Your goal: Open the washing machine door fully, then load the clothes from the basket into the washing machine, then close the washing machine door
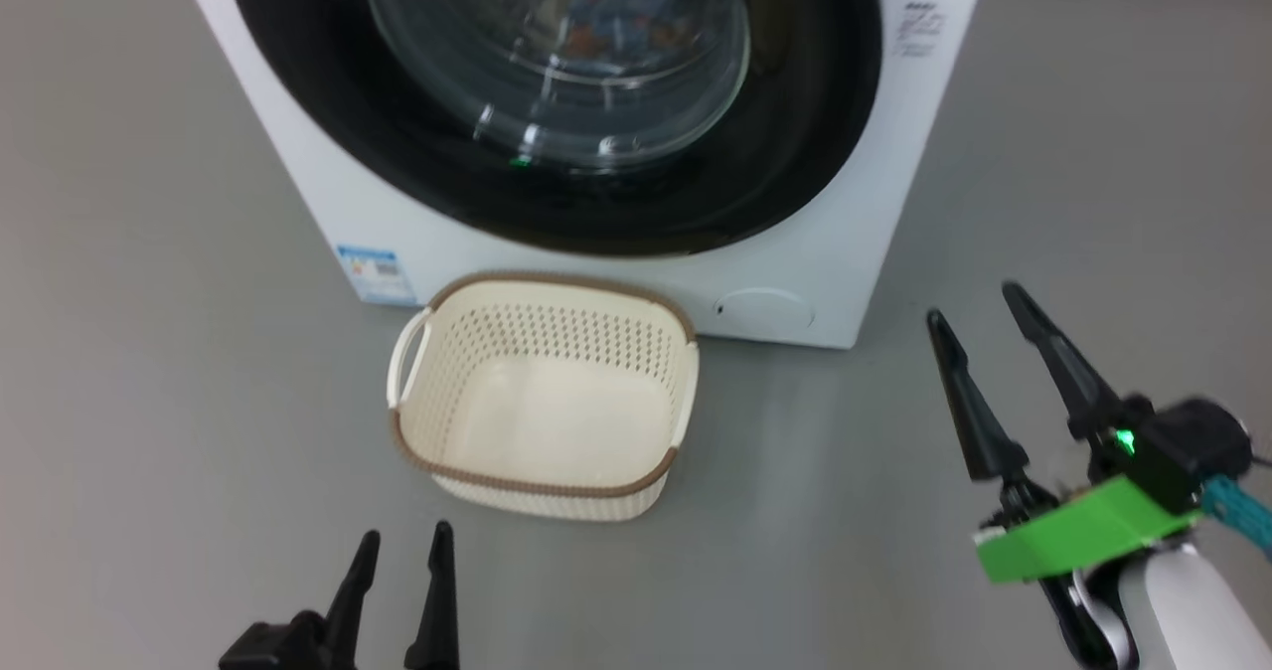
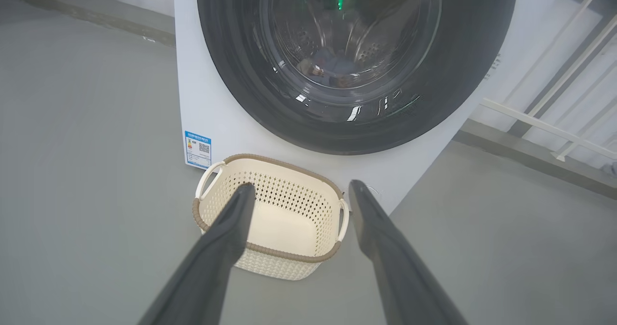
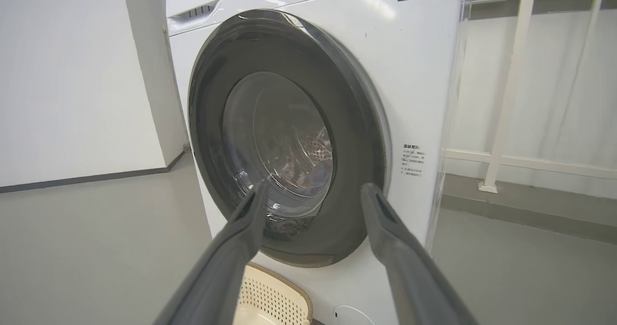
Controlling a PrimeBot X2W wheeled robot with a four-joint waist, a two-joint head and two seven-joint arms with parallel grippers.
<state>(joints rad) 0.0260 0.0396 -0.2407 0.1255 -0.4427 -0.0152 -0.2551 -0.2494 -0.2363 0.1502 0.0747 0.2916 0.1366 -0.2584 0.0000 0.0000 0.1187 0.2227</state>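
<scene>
Down on the grey floor [image 1: 149, 402] in the head view, the basket [image 1: 556, 337] sits just in front of the washing machine [image 1: 845, 252], under the washing machine door [image 1: 795, 133], which is shut. You can make out the clothes [image 1: 616, 14] as a blurry blue-and-orange patch behind the glass. The left pincer [image 1: 405, 533] is at the bottom edge, near the basket's near rim, with its fingers apart and nothing between them. The right pincer [image 1: 974, 304] is off to the basket's right, well apart from it, also spread with nothing held.

Left wrist view: the left pincer [image 2: 301, 185] is spread wide, and the basket [image 2: 270, 160] sits beyond and partly between the two fingers. A blue label sticker [image 2: 197, 150] is on the machine's lower corner, just beside the basket's handle. The door [image 2: 241, 84] is above, with the clothes [image 2: 332, 72] low in the drum.

Right wrist view: the right pincer [image 3: 315, 186] is gaping and points at the lower half of the closed door [image 3: 352, 137]. It's not touching. The clothes [image 3: 308, 158] show through the window just above the fingertips. The basket [image 3: 284, 291] peeks out between the fingers by the bottom edge.
</scene>
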